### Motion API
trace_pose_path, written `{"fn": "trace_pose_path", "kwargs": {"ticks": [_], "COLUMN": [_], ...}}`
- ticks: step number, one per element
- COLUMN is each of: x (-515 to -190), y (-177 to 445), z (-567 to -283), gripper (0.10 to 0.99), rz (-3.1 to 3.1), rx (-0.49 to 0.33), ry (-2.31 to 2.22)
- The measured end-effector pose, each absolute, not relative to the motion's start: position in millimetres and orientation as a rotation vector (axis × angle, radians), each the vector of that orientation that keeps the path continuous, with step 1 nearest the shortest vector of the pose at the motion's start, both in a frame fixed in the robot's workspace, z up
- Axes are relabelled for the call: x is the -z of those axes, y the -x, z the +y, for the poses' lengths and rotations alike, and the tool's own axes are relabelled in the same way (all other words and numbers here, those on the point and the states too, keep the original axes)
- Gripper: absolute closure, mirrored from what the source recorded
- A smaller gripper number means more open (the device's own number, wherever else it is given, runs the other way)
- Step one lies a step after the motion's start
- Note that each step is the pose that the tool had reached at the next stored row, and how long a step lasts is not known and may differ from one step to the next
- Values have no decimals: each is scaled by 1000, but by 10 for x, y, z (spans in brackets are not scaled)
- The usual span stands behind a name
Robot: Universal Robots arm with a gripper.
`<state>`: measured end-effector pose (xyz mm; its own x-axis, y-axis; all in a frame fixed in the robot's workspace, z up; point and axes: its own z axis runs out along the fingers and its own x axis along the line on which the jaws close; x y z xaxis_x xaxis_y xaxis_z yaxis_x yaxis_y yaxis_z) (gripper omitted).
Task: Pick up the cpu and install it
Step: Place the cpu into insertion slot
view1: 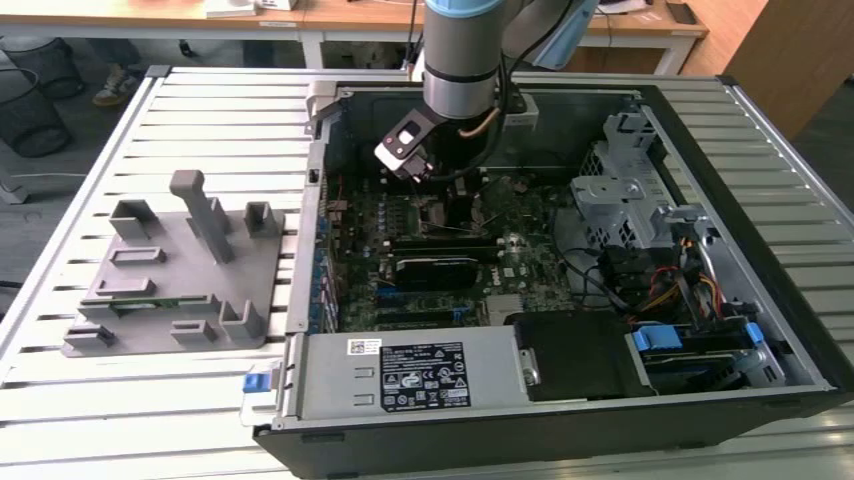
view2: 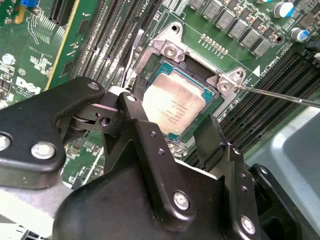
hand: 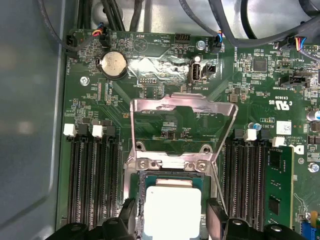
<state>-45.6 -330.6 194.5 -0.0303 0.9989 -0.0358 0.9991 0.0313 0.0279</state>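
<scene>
The cpu [hand: 172, 210] lies flat in the socket frame [view2: 172, 50] on the green motherboard [hand: 165, 70], silvery top up. The gripper [hand: 172, 225] hangs just above it, jaws spread, one black finger [hand: 127, 220] on each side of the chip; whether they touch its edges I cannot tell. Beyond the chip the metal hold-down plate [hand: 182, 102] stands raised. The open computer case [view1: 534, 440] rests on a slatted table [view1: 227, 120], with a grey fixture [view1: 174, 270] well apart at the exterior view's left.

Exterior view overlooks case [view1: 534, 450]; wrist views near cpu [view2: 175, 107] [hand: 172, 210].
</scene>
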Motion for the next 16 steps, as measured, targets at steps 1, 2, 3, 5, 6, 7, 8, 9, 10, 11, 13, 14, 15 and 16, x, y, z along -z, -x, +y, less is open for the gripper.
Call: {"fn": "trace_pose_path", "kwargs": {"ticks": [1, 2, 3, 5, 6, 7, 8, 9, 10, 11, 13, 14, 15, 16], "x": [-1945, -1944, -1943, -1941, -1941, -1940, -1939, -1939, -1939, -1939, -1938, -1938, -1938, -1938], "y": [456, 456, 456, 456, 456, 456, 456, 456, 456, 456, 456, 456, 456, 456], "z": [-3299, -3295, -3292, -3289, -3288, -3286, -3286, -3286, -3286, -3286, -3285, -3285, -3285, -3285], "gripper": [427, 427, 427, 427, 427, 427, 427, 427, 427, 427, 443, 510, 510, 510], "rz": [2223, 2223, 2223, 2223, 2223, 2223, 2223, 2223, 2223, 2223, 2223, 2223, 2223, 2223], "rx": [8, 8, 8, 7, 8, 8, 8, 8, 8, 8, 8, 8, 8, 8], "ry": [-2155, -2155, -2155, -2155, -2155, -2155, -2155, -2155, -2155, -2155, -2155, -2155, -2155, -2155]}}
